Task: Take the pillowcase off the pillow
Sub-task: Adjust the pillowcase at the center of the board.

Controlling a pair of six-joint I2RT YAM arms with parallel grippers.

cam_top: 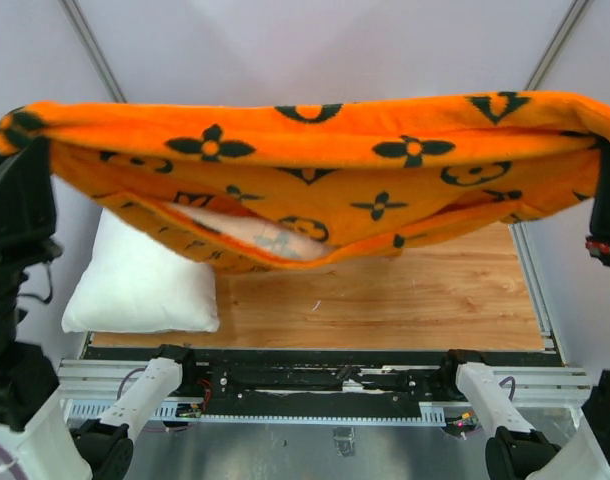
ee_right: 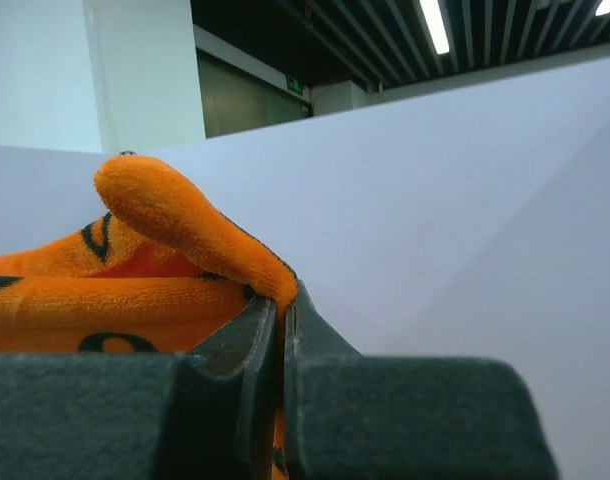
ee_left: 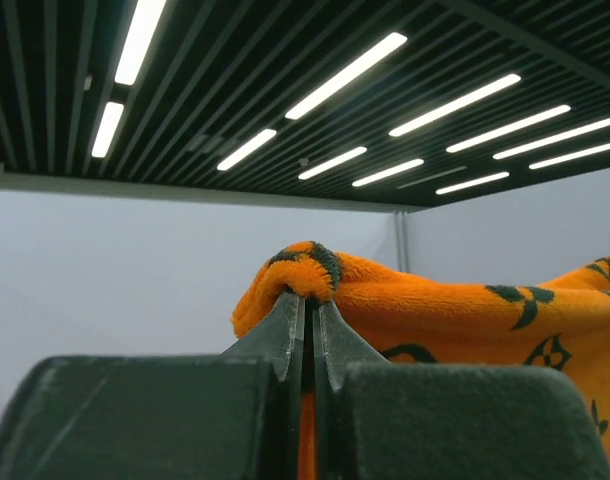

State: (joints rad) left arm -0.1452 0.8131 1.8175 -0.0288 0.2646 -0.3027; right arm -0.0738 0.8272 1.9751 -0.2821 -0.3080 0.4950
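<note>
Orange pillowcase [cam_top: 315, 140] hangs stretched above the wooden tabletop [cam_top: 415, 290], with the left tool [ee_left: 307, 298] clenched on its 9 o'clock corner and the right tool [ee_right: 282, 296] clenched on its 3 o'clock corner. The white pillow [cam_top: 140, 285] lies on the tabletop at 8 o'clock.

No words or numbers are legible. The pillowcase [cam_top: 315, 150] carries black printed monogram motifs, but their letters cannot be read with certainty. The small green sign [ee_right: 297, 87] on the far wall is too small to read.
</note>
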